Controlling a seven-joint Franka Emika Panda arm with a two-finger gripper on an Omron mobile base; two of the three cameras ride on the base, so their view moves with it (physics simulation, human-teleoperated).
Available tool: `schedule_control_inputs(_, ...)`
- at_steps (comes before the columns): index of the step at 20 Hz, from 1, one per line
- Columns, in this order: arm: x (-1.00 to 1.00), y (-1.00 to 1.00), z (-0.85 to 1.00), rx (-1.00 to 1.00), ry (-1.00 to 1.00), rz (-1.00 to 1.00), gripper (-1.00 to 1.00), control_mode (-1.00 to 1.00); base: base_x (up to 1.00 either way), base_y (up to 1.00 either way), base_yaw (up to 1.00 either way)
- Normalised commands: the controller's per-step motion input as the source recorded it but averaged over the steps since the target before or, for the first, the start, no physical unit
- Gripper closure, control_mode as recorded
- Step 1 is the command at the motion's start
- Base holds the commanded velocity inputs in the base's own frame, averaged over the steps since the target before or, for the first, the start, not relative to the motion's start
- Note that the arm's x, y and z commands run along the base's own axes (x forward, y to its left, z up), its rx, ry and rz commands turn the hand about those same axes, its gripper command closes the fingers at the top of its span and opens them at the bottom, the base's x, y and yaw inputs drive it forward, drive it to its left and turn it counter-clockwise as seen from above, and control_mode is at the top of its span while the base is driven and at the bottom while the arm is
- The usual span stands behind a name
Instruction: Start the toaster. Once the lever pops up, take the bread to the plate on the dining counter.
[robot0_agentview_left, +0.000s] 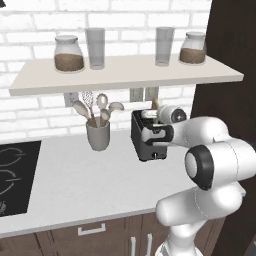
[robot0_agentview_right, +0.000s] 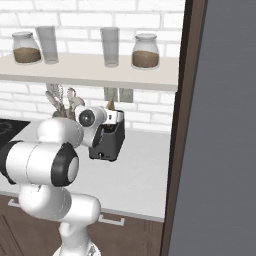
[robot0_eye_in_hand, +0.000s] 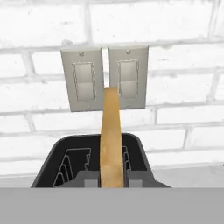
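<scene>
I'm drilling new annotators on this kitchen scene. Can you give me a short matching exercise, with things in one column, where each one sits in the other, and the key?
Things:
1. tan bread slice
2. grey utensil cup holding wooden spoons
3. glass jar of brown grains
4. pair of grey wall switch plates

Places:
A. on the white shelf
B. standing upright in a slot of the dark grey boxy toaster
C. on the white brick wall behind the toaster
D. on the pale worktop, left of the toaster

Pairs: 1-B, 2-D, 3-A, 4-C
</scene>
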Motion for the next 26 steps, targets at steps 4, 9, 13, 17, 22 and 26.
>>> schedule_control_inputs(4,-0.03,0.00,0.65,0.00,-0.01,0.00,1.00,-1.00,0.00,0.00,0.00)
schedule_control_inputs(9,-0.30,0.00,0.40,0.00,0.00,0.00,1.00,-1.00,0.00,0.00,0.00)
schedule_control_inputs(13,-0.80,0.00,0.00,0.00,0.00,0.00,1.00,-1.00,0.00,0.00,0.00)
schedule_control_inputs(17,-0.70,0.00,0.20,0.00,0.00,0.00,1.00,-1.00,0.00,0.00,0.00)
schedule_control_inputs(22,-0.54,0.00,0.43,0.00,0.07,0.00,1.00,-1.00,0.00,0.00,0.00)
schedule_control_inputs(26,-0.49,0.01,0.46,-0.01,0.13,0.00,1.00,-1.00,0.00,0.00,0.00)
